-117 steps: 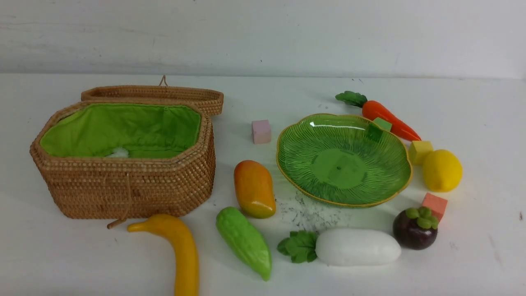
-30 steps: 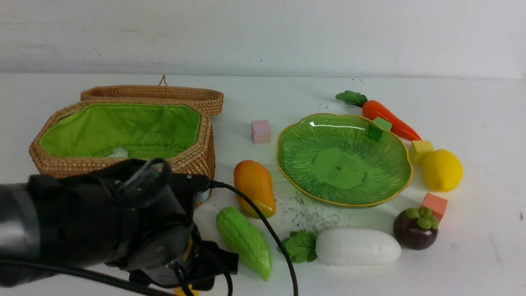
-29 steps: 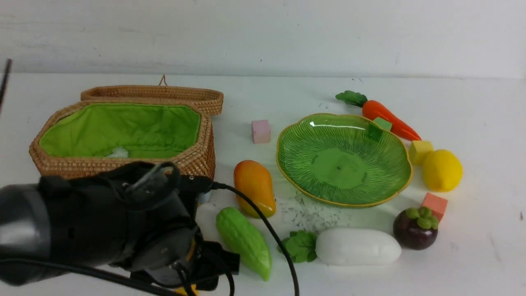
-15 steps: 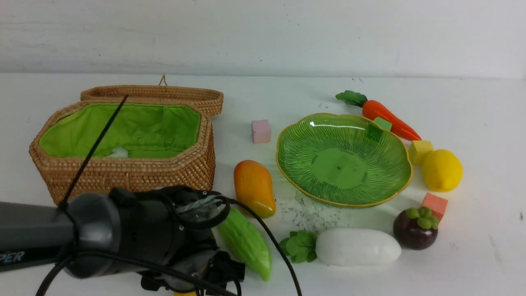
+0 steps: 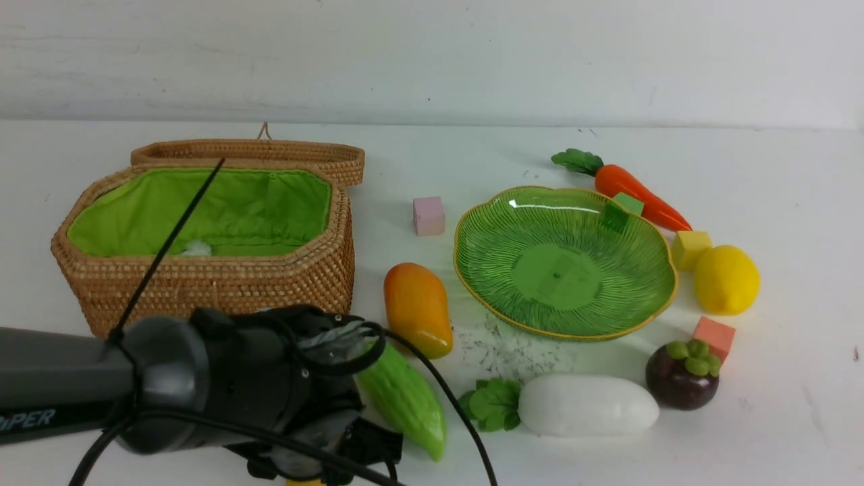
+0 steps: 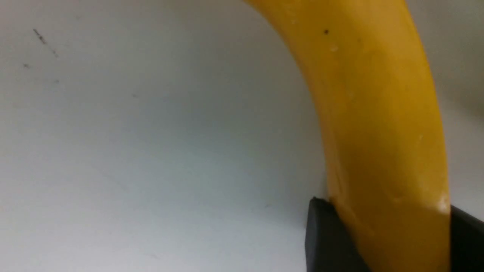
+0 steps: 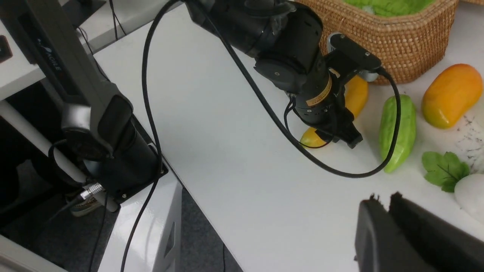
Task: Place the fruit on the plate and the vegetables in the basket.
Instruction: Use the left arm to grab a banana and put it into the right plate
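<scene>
Gripping the banana is the step I take myself to be on. My left pincer has its two black fingers pressed to either side of the yellow fruit, which lies at the near left of the desk, in front of the basket. I cannot tell whether it has left the surface yet. My right pincer hangs off to the side, fingers together on nothing. The plate sits bare, well to the right of the banana. The next move, as I judge it, calls for a straight lift and then a carry to the right, high enough to pass over what lies between: the mango and the bumpy green gourd, both just beside my left arm (the gourd's far end is hidden behind it in the front view). A long curved fruit may swing or slip in a two-finger hold, so I would go slowly and lay it across the plate's middle. Around the plate lie the lemon, the mangosteen, the carrot and the white radish, none yet sorted. Small cubes are scattered too: a pink cube, a yellow cube, an orange cube and a green cube at the plate's far edge, which I should not knock. The basket's lid is thrown back, ready for the vegetables.
</scene>
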You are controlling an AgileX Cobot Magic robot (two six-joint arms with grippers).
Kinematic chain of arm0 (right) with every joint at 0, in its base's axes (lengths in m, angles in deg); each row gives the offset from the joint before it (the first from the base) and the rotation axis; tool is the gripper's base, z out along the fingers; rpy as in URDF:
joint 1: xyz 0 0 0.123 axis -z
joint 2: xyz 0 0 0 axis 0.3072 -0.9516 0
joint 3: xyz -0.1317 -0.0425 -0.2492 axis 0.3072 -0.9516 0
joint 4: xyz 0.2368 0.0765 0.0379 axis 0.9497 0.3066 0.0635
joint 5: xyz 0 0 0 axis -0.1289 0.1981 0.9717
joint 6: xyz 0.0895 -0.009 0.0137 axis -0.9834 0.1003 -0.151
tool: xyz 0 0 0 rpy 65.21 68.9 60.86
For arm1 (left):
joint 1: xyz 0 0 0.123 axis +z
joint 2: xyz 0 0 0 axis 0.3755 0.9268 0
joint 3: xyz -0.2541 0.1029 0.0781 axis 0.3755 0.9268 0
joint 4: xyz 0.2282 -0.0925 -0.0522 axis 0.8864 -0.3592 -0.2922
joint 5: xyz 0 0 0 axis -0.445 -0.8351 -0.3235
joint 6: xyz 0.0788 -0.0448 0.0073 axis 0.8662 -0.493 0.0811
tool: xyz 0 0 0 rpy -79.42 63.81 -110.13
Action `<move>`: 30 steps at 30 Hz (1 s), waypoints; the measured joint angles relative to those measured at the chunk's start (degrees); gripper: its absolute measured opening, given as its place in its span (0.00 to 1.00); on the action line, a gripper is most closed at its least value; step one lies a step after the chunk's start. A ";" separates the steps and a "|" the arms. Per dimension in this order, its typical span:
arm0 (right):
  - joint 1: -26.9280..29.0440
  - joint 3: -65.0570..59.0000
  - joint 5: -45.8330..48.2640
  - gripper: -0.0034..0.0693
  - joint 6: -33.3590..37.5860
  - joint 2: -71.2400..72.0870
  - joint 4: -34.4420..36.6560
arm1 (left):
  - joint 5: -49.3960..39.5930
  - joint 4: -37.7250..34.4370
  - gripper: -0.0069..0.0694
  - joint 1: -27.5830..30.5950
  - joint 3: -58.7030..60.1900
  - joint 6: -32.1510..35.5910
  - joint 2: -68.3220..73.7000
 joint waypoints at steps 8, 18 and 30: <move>0.00 0.00 -0.01 0.14 0.00 0.00 0.35 | -2.73 -9.61 0.49 0.00 0.11 8.68 -6.13; 0.00 0.00 -0.06 0.15 0.00 0.00 0.30 | -13.98 -15.55 0.49 0.00 0.28 18.34 -16.80; 0.00 0.07 -3.00 0.15 -2.03 0.00 -3.56 | -5.80 -17.19 0.49 0.00 0.28 42.82 -28.65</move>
